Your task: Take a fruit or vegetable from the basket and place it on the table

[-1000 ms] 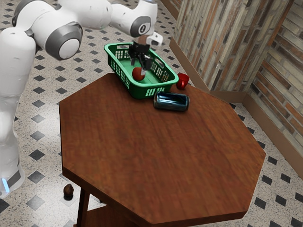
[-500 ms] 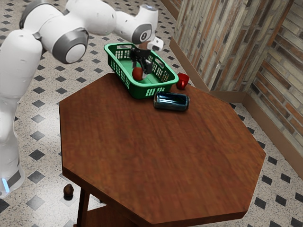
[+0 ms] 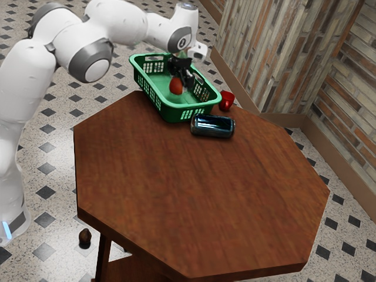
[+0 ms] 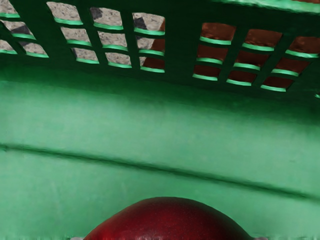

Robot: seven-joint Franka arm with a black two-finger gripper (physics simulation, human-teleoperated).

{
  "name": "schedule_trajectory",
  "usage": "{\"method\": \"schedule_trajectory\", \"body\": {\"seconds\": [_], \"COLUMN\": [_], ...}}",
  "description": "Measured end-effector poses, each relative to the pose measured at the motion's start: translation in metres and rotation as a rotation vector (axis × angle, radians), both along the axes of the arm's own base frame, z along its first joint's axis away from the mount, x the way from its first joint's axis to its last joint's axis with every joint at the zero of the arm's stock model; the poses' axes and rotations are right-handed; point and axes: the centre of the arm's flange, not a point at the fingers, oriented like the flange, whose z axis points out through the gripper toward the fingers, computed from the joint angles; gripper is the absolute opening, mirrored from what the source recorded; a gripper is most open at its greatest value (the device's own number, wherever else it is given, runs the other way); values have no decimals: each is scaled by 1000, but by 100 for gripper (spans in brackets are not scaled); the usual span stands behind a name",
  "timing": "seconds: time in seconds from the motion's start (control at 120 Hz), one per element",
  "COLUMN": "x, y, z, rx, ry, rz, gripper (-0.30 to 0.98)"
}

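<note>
Risen a little from where it sat half a second ago, the red fruit has travelled with the hand, so the lift seems just begun. It hangs low inside the green basket, below the rim, with the gripper closed on it from two sides. Best now to go straight up until its underside clears the rim, keeping the grip firm and level; moving sideways too soon could knock it on the slotted wall. Then carry it over the rim and lower it gently onto the bare wood of the table, wide of the dark glossy can and the red mug. Its skin is smooth, deep red and rounded, apple-like, so it may roll if dropped.
</note>
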Motion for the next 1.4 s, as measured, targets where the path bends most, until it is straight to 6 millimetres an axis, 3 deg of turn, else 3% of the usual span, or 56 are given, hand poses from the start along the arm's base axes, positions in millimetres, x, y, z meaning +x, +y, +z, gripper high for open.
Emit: {"method": "schedule_trajectory", "body": {"seconds": [0.092,0.167,0.233,0.3,0.367,0.425,0.483,0.517,0.558,0.608,0.675,0.875,1.075,1.4], "x": [2,2,4,7,14,16,5,-2,-5,-5,-1,6,12,12], "y": [-17,-36,-71,-128,-215,-329,-437,-476,-502,-511,-505,-513,-502,-502], "z": [47,98,148,191,222,234,234,224,208,179,139,64,25,2], "rx": [53,88,103,78,43,36,36,36,35,29,25,63,89,99], "ry": [25,45,42,8,-22,-18,-2,13,30,64,105,66,-63,-129], "rz": [-29,-59,-110,-221,-398,-613,-807,-879,-924,-937,-917,-885,-829,-759], "gripper": [31,33,32,31,29,31,34,33,32,30,28,28,28,28]}}
